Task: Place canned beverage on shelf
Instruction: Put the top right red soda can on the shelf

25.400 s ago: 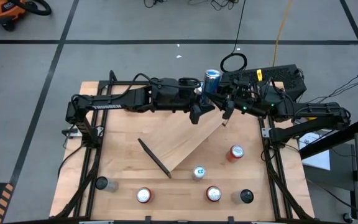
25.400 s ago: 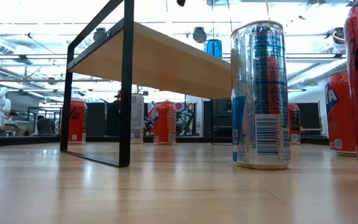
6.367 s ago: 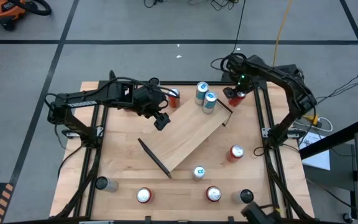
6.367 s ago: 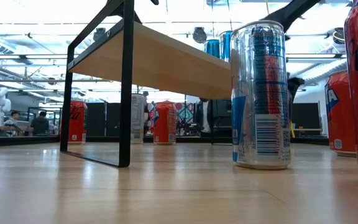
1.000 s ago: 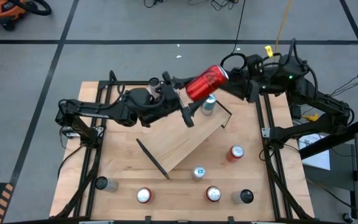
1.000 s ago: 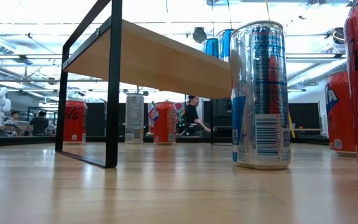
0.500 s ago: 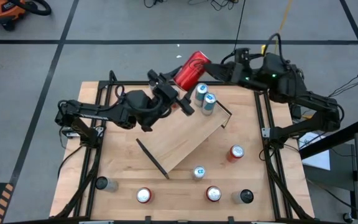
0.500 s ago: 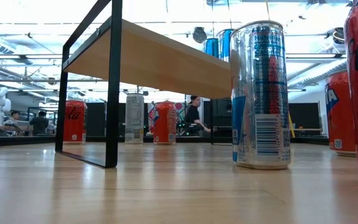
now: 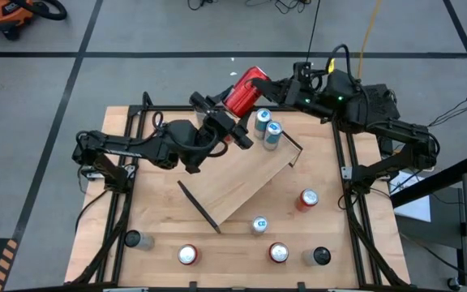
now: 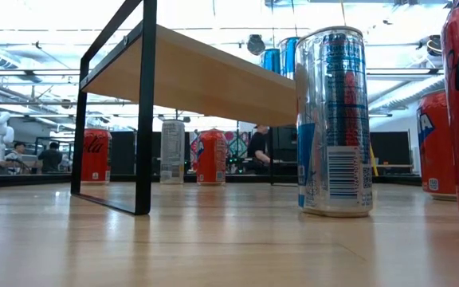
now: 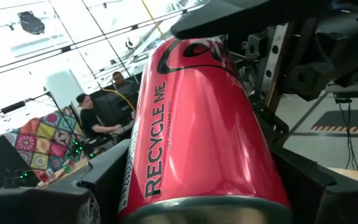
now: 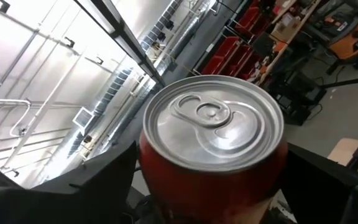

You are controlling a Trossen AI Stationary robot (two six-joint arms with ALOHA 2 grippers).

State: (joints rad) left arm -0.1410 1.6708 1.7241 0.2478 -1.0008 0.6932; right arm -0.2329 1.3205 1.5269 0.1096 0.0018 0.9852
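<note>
From overhead I see both arms meeting above the far edge of the table, with a red can (image 9: 245, 89) tilted in the air between them. The left gripper (image 9: 232, 128) has its fingers on either side of the can's lower end, and the right gripper (image 9: 276, 88) is still closing around the top end, so only the left is grasping it; where exactly the pads touch is hidden by the can itself. In the right wrist view the red can's lid (image 12: 214, 122) sits mid-frame with my fingertips showing on either side. The shelf (image 9: 242, 180) lies diagonally on the table, two blue cans (image 9: 268, 128) standing at its far end. In the low view only their tops show behind a silver can (image 10: 333, 121), and neither gripper appears.
</note>
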